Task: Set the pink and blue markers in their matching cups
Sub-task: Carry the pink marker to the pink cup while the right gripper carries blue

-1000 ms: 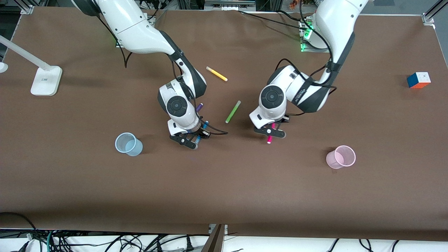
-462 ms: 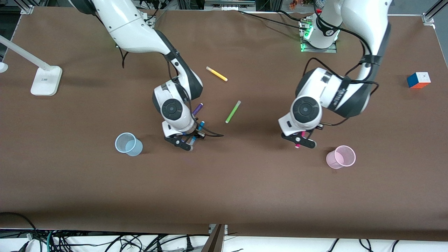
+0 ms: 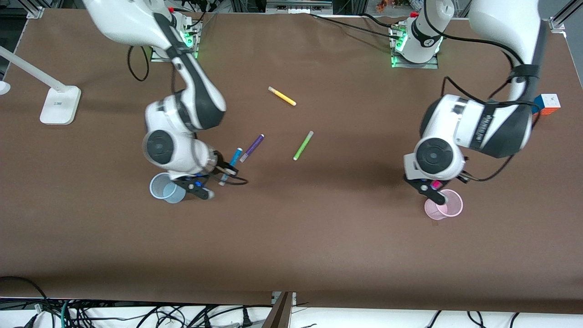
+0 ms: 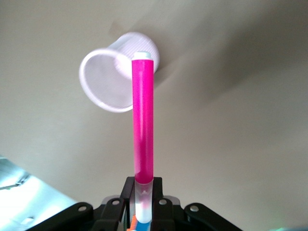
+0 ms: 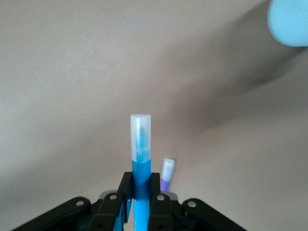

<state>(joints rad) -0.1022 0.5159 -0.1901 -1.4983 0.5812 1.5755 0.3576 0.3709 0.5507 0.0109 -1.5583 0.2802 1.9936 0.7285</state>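
My left gripper is shut on the pink marker and holds it over the rim of the pale pink cup, near the left arm's end of the table. In the left wrist view the pink marker sticks out from the gripper toward the pink cup. My right gripper is shut on the blue marker, tilted, just beside the pale blue cup. The right wrist view shows the blue marker in the gripper and the blue cup at a corner.
A purple marker lies by the blue marker's tip and shows in the right wrist view. A green marker and a yellow marker lie mid-table. A colour cube and a white lamp base stand near the table's ends.
Both arms swung outward with their markers. The right gripper moved to beside the blue cup. The left gripper moved to over the pink cup.
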